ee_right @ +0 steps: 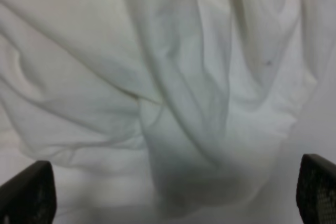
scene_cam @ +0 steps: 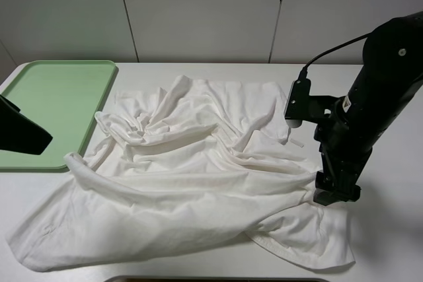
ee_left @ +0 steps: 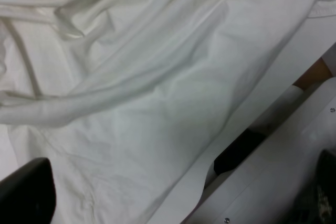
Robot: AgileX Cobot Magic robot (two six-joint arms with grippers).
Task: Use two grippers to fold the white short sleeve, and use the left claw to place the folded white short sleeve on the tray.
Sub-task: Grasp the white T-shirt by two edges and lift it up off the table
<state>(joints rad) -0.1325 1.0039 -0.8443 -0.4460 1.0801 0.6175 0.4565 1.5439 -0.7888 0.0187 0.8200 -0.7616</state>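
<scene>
The white short sleeve [scene_cam: 192,183] lies spread and heavily wrinkled across the table, bunched near its middle. The pale green tray [scene_cam: 56,107] sits at the far left, with nothing on it. My right gripper [scene_cam: 336,193] points down at the shirt's right edge. In the right wrist view its fingertips [ee_right: 29,192] stand wide apart over folds of white cloth [ee_right: 173,103], holding nothing. Only a black part of my left arm [scene_cam: 23,135] shows at the left edge, over the tray's near side. In the left wrist view its finger [ee_left: 26,195] hovers over the cloth [ee_left: 131,93], open and empty.
A small white tape strip [scene_cam: 296,142] lies on the table by the shirt's right side. The left wrist view shows the table's front edge [ee_left: 247,124] and a white frame [ee_left: 278,177] below it. White wall panels stand behind the table.
</scene>
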